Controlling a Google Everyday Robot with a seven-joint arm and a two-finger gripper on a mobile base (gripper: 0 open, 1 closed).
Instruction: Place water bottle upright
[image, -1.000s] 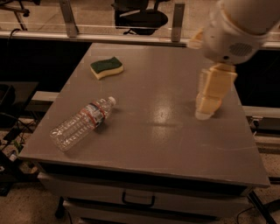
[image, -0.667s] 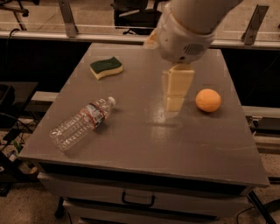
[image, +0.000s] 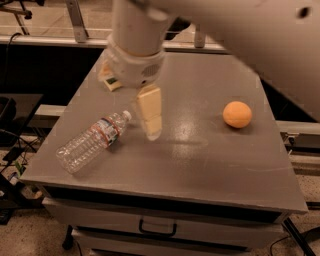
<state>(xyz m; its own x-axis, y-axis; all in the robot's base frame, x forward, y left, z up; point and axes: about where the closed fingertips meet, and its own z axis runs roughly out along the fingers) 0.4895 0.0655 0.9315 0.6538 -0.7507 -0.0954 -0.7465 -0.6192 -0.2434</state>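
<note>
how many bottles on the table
1: the water bottle lies on its side at the table's front left, cap pointing toward the gripper beside it. The arm could hide others.

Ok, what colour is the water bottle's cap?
White, in the camera view; the water bottle lies on its side near the end effector.

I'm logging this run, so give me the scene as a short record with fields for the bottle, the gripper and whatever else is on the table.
bottle: lying on its side, front left of the table, white cap pointing toward the gripper
gripper: pointing down over the table, just right of the bottle's cap, not holding it
orange: on the right side, well apart from the bottle
sponge: back left, mostly hidden behind the arm
table: grey top, drawer below
task state: bottle not yet upright
</note>
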